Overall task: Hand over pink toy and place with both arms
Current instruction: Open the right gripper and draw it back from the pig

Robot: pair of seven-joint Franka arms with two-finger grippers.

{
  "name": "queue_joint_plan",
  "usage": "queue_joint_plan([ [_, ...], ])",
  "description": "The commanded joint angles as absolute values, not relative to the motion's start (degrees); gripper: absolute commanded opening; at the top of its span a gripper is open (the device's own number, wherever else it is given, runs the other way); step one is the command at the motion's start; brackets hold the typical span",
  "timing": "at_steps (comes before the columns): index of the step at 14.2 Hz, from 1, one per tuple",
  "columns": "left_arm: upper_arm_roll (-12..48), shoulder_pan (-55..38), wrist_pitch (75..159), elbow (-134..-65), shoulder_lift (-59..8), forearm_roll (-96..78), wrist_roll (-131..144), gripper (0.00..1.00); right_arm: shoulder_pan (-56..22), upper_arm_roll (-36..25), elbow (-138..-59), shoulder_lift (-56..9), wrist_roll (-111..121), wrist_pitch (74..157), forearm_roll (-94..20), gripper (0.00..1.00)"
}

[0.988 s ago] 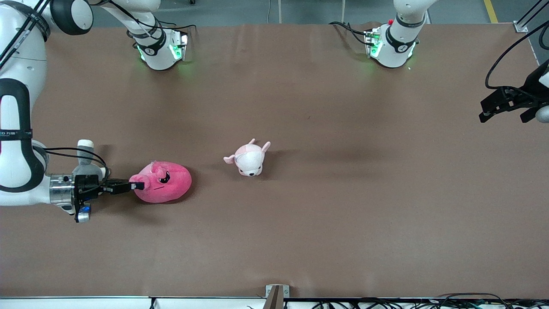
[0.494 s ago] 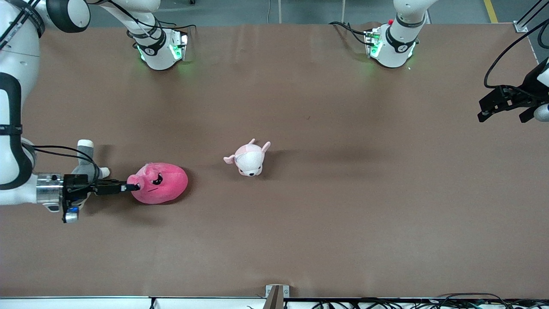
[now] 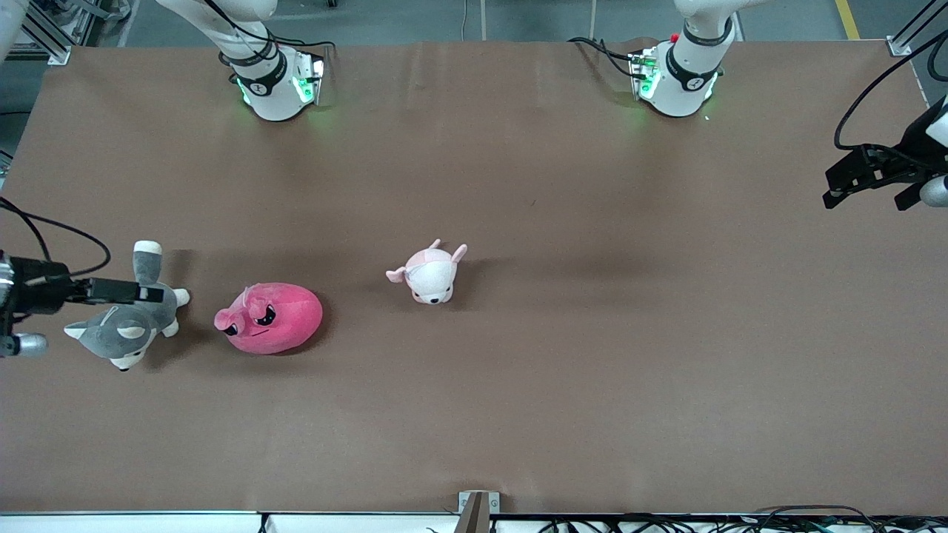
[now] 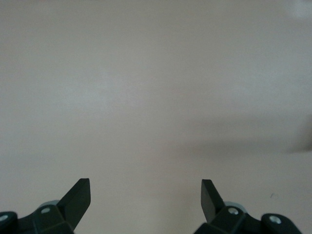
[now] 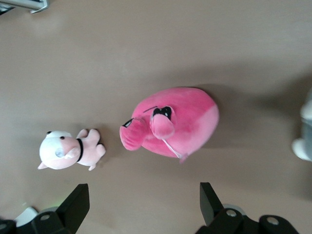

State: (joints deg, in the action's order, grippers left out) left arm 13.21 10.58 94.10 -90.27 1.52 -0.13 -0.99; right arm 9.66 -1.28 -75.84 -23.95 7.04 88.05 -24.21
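Observation:
The pink toy (image 3: 270, 318) lies on the brown table (image 3: 592, 385) toward the right arm's end, its angry face turned to the front camera. It also shows in the right wrist view (image 5: 173, 122), free of any grip. My right gripper (image 3: 152, 294) is open and empty, clear of the toy, over a grey plush dog (image 3: 126, 333). In its wrist view the right gripper (image 5: 144, 202) has its jaws spread wide. My left gripper (image 3: 833, 194) waits at the left arm's end of the table. It is open and empty in its wrist view (image 4: 145, 197), over bare table.
A small pale pink-and-white plush (image 3: 429, 272) sits near the table's middle, beside the pink toy; it shows in the right wrist view too (image 5: 68, 150). The grey plush dog's edge shows there as well (image 5: 304, 131). The arm bases (image 3: 278, 81) stand along the table's back edge.
The right gripper let go of the pink toy and drew back toward the right arm's end of the table. The toy shifted slightly that way and lies free. The left arm barely moved.

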Motion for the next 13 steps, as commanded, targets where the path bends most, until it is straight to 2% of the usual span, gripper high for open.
queue_joint_plan([
  [1,8.80,5.47,93.08,-89.82,1.93,-0.62,-1.76,1.00,7.39,-0.97,-77.17,-17.60,2.03,87.02,-15.94,1.00],
  [5,5.28,1.67,93.08,-89.82,1.93,-0.53,-1.76,1.00,6.68,-1.05,-76.91,-13.10,2.11,86.40,-5.99,1.00],
  [7,5.19,1.67,93.08,-89.82,1.93,-0.53,-1.76,1.00,5.54,-0.88,-73.15,-12.22,2.46,86.57,-1.52,1.00],
  [13,5.01,0.45,93.08,-89.82,1.93,-0.44,-1.50,1.00,4.84,-1.05,-71.98,-11.69,1.41,87.01,-0.70,1.00],
])
